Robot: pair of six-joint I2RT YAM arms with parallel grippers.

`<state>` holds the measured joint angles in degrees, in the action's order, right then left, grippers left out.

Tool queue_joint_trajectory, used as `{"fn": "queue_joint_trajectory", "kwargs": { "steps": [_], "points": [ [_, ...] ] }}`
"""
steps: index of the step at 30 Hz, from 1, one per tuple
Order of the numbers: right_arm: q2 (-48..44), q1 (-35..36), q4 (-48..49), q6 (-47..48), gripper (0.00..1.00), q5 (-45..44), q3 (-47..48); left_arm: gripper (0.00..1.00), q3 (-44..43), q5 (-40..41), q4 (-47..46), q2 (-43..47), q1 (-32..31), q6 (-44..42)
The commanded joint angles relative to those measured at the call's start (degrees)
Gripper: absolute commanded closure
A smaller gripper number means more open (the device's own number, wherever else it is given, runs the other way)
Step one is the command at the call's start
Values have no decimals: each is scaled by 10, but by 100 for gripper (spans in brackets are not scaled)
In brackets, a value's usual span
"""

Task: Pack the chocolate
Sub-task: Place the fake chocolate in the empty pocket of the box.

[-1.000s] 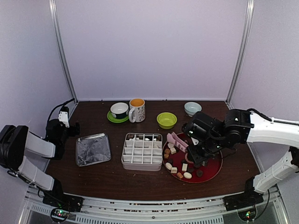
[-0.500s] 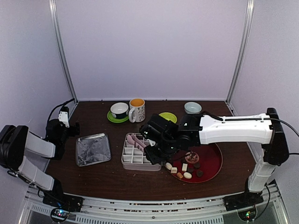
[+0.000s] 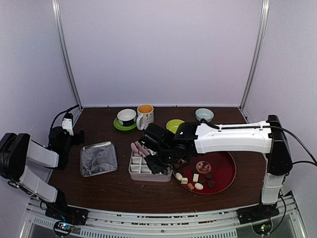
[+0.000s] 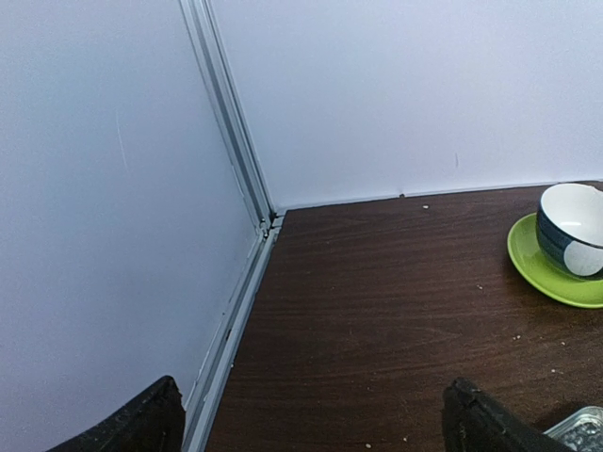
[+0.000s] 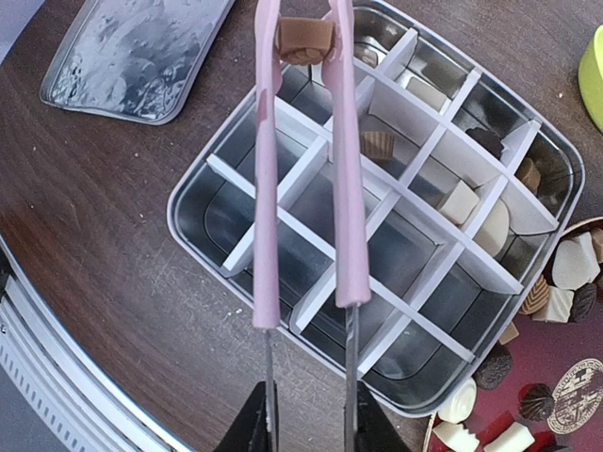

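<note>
The tan chocolate [image 5: 304, 40] has come off the red tray [image 3: 225, 171] to the far-left corner of the tin [image 5: 188, 212], pinched in pink tongs [image 5: 266, 207] that your right hand [image 5: 306, 428] clamps. About half the cells are filled; many pieces [image 3: 193, 179] wait on the tray. Your left hand [image 4: 311, 424] gapes, idle.
</note>
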<state>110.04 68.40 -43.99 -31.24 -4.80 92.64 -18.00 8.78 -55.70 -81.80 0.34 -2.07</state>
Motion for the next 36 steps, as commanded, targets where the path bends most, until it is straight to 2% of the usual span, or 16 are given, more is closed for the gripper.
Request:
{"fn": "queue_joint_trajectory", "kwargs": {
  "steps": [1, 12, 36],
  "points": [
    [10, 1, -1, 2, 75, -26, 19, 2, -5, -4, -33, 1, 5, -5],
    [9, 1, -12, 0, 66, -28, 19, 2, -5, -4, -33, 2, 5, -5],
    [-40, 0, -9, -6, 67, -72, 6, 2, -5, -4, -33, 2, 4, -6]
  ]
}}
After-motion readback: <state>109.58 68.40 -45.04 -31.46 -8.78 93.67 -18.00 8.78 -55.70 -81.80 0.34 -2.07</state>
